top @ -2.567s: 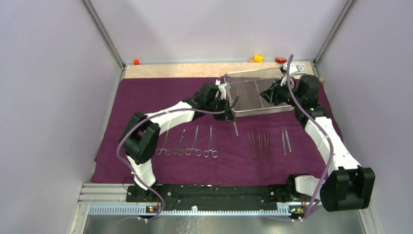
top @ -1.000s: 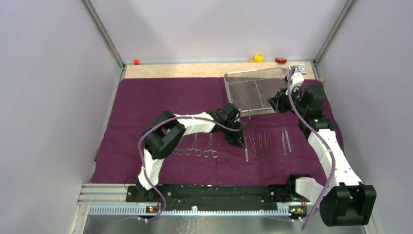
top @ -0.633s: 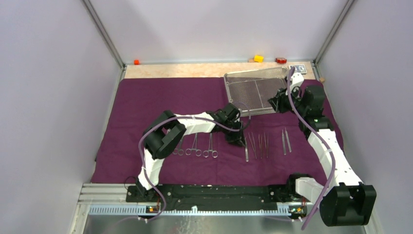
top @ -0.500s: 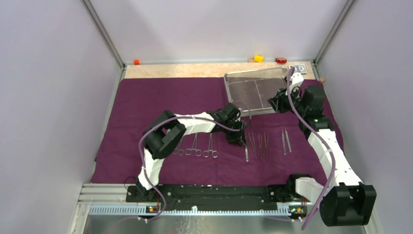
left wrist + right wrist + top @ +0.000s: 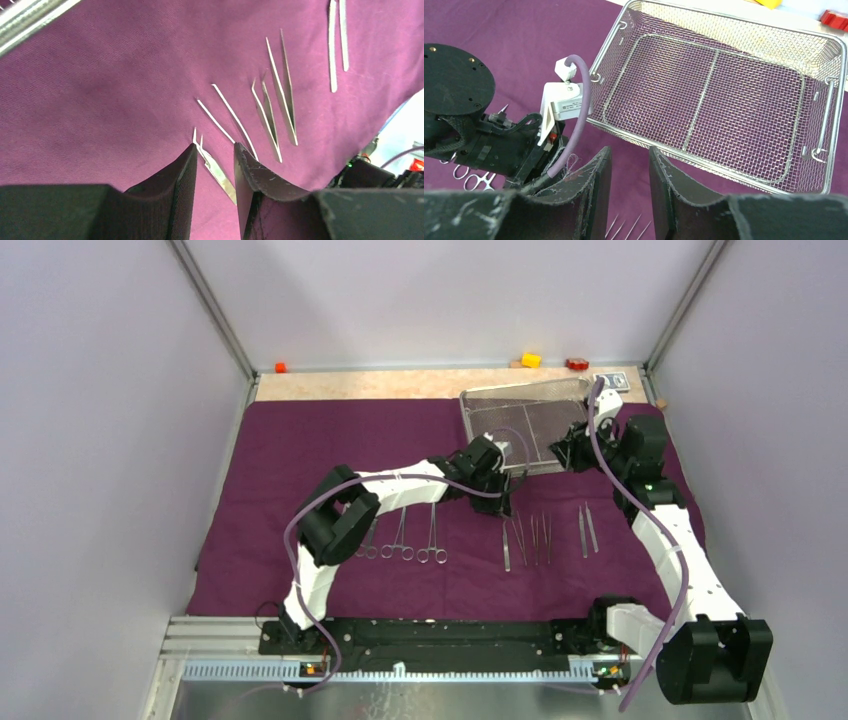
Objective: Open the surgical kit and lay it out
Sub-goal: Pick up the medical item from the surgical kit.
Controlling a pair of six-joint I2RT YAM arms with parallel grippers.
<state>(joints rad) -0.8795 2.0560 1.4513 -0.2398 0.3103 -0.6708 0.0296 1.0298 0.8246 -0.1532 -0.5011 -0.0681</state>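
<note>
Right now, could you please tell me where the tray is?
In the top view, the tray sits at the cloth's far right corner, beyond the tweezers and near the red block.

purple cloth wrap [image 5: 300,455]: spread flat | wire-mesh tray [image 5: 545,420]: flat, cloth's far right | ring-handled clamps [image 5: 434,536]: row, near-left | tweezers [image 5: 533,537]: row, near-right

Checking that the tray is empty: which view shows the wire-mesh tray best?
The right wrist view: the wire-mesh tray fills the picture, nearly whole and empty. The top external view shows it small, its near edge partly hidden. The left wrist view catches only a sliver of rim.
</note>
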